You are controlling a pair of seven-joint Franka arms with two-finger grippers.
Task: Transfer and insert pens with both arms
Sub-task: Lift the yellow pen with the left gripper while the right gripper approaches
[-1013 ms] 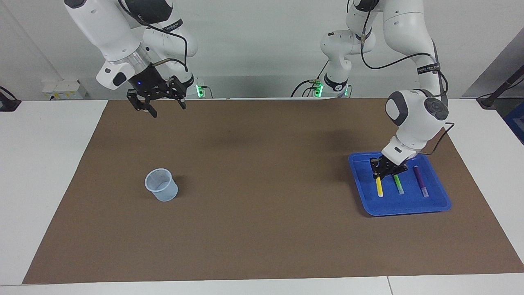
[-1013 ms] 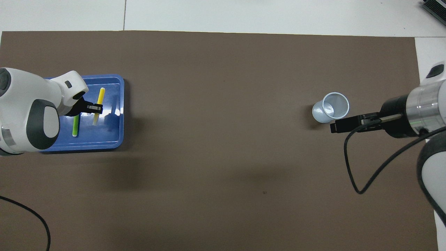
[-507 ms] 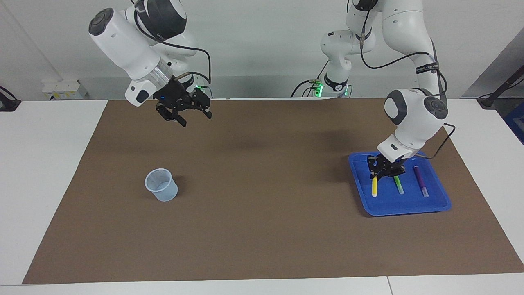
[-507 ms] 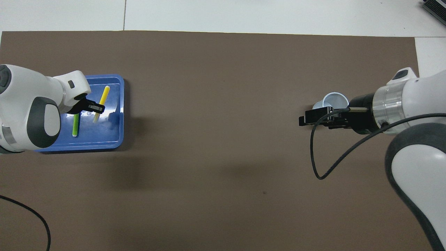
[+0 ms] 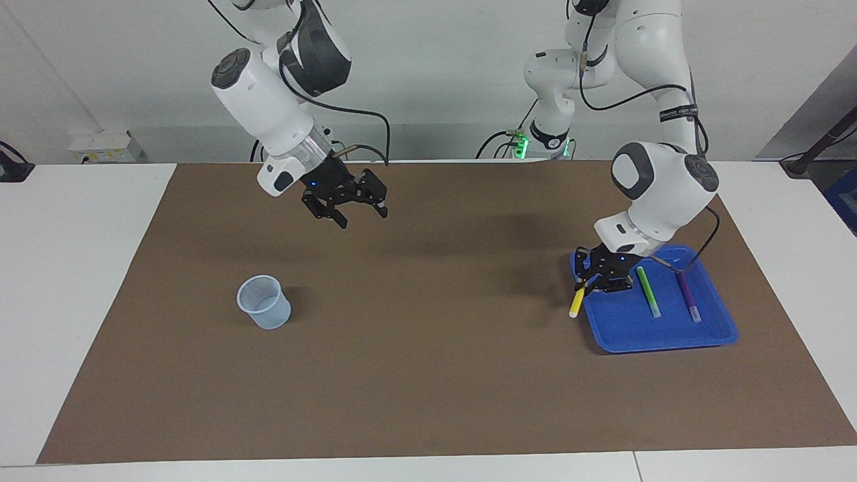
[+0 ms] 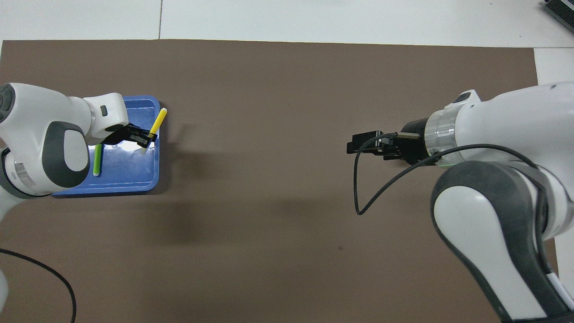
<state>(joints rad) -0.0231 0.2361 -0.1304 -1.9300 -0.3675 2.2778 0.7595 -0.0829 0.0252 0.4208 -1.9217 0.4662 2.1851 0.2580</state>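
We record the left gripper point(image 5: 600, 281) clamped on the yellow pen point(image 5: 576, 302), which hangs tilted in the air over the edge of the blue tray point(image 5: 663, 335) that faces the right arm's end of the table. In that tray lie the green pen point(image 5: 648, 292) and, beside it toward the left arm's end, the purple pen point(image 5: 688, 296). We record the right gripper point(image 5: 355, 204) with its fingers spread and nothing between them, raised over the brown mat point(image 5: 428, 375) between the tray and the clear cup point(image 5: 264, 302).
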